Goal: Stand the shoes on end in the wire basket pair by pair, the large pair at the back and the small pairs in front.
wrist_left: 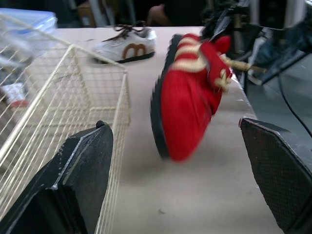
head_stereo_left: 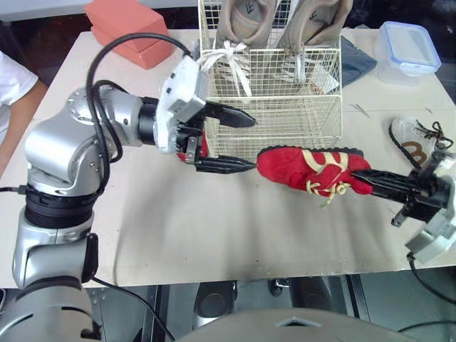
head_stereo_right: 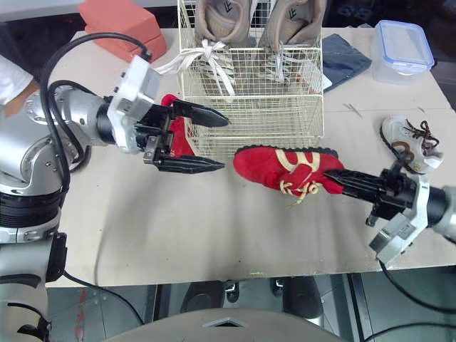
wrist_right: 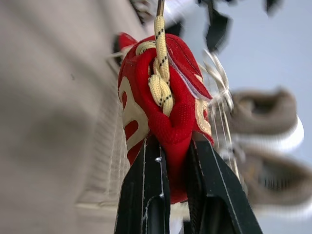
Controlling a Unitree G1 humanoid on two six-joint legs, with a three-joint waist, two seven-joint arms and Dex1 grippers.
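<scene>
the step in hand looks like getting the red shoe (head_stereo_left: 310,171) into the front of the wire basket (head_stereo_left: 285,125). the right gripper (head_stereo_left: 363,178) pinches it at the collar, close by the knot of the laces, with both fingers pressed on the red cloth. the left gripper (head_stereo_left: 253,142) is spread wide, level with the shoe's toe and just to its left, holding nothing.

to do it well, i'd lift the shoe clear of the near rim before carrying it further in, since the wire would catch the toe or the loose lace ends. tip it toe down so it stands on end, and set it to one side of the front space to leave room for its mate. the open left gripper could steady the toe. the collar grip is on soft cloth, so the shoe may swing.

the shoe is small, red and fuzzy with cream stripes and yellow laces. its dark sole faces the basket, and it sits just in front of the near wall, held well above the table. a second red shoe (head_stereo_right: 174,132) shows behind the left gripper. the big beige pair (head_stereo_left: 246,18) stands at the back of the basket, and a white shoe (head_stereo_left: 413,139) lies on the table to the right.
</scene>
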